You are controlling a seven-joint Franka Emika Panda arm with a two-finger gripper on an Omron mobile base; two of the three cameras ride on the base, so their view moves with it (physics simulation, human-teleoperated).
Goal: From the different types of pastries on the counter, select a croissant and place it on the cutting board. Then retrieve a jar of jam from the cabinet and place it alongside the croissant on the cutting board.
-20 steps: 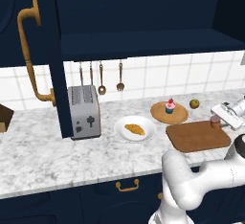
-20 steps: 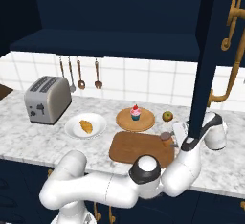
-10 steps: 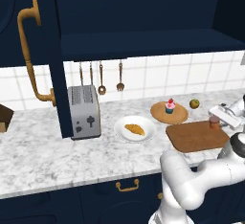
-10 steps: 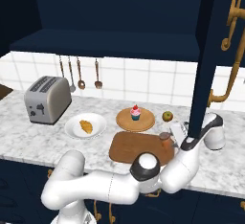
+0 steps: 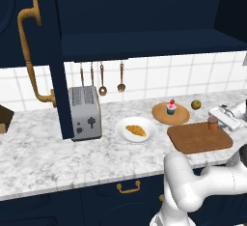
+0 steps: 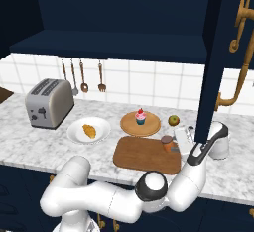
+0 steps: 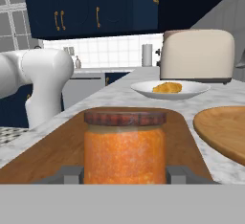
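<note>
Hand view | fingers (image 7: 72, 174) clamp jam jar (image 7: 125, 146) | on cutting board (image 7: 57, 146)

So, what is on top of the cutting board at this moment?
Only the jar of jam stands on the cutting board, at its right end, with the claw shut on it. The croissant lies on the white plate. The board under the jar is otherwise bare.

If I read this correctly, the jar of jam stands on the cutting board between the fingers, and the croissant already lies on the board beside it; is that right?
Not quite. The croissant lies on the white plate beside the toaster, as the left base view shows. The jar of jam does stand on the cutting board between the fingers.
</note>
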